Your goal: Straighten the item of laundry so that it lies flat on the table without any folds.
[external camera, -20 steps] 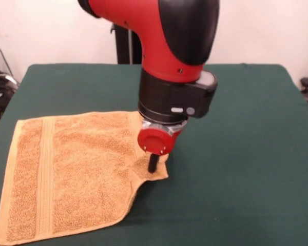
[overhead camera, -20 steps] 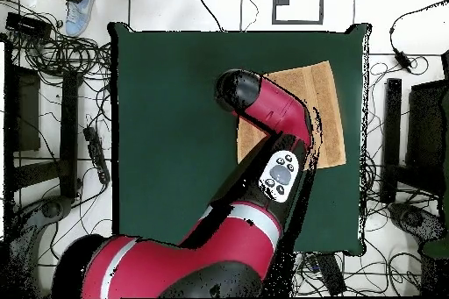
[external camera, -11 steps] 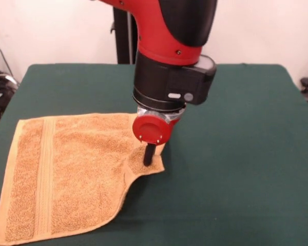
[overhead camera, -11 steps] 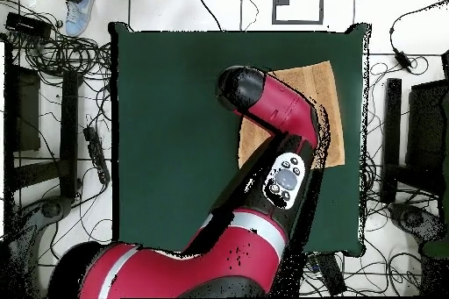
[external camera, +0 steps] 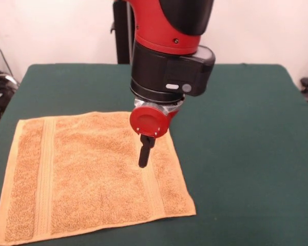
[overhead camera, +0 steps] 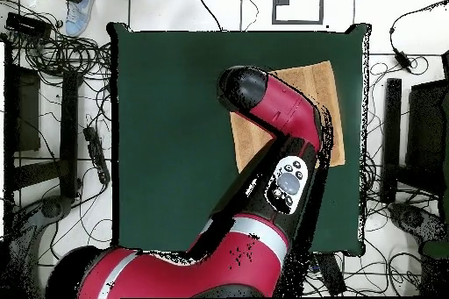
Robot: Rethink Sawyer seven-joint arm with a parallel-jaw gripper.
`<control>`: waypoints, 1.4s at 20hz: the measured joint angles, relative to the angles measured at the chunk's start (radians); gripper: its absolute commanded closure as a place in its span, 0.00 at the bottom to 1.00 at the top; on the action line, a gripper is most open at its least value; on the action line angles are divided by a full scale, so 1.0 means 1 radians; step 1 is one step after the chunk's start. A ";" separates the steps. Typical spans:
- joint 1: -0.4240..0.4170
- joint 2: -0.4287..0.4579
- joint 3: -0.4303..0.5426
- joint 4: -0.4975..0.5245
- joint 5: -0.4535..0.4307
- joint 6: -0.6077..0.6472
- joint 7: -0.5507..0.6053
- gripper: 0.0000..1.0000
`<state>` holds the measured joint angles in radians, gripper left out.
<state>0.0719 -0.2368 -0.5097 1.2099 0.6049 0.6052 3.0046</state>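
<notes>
The item of laundry (external camera: 87, 174), an orange-tan terry towel, lies spread flat on the green table (external camera: 246, 154) at the near left, with no fold showing. One ribbed band runs down its left side and another down its right. My gripper (external camera: 142, 163) hangs just over the towel's right half with its black fingers pointing down, open and holding nothing. In the overhead view the arm covers the gripper and much of the towel (overhead camera: 320, 85), leaving its outer strip in sight on the table (overhead camera: 167, 138).
The towel's near edge reaches almost to the table's front edge. Off the table in the overhead view lie cables (overhead camera: 88, 138) and a person's shoe (overhead camera: 79, 10) on the floor.
The bunched, folded right side of the towel has dropped open to the right and now lies flat. The gripper has let go of it and risen slightly.
</notes>
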 measured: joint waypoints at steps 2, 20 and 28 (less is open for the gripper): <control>0.000 0.000 0.000 0.000 0.000 0.000 0.000 0.00; -0.074 -0.108 0.005 0.011 -0.164 0.059 -0.029 0.00; -0.244 -0.303 0.049 -0.015 -0.361 0.253 -0.225 0.00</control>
<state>-0.1721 -0.5403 -0.4611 1.1950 0.2435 0.8586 2.7800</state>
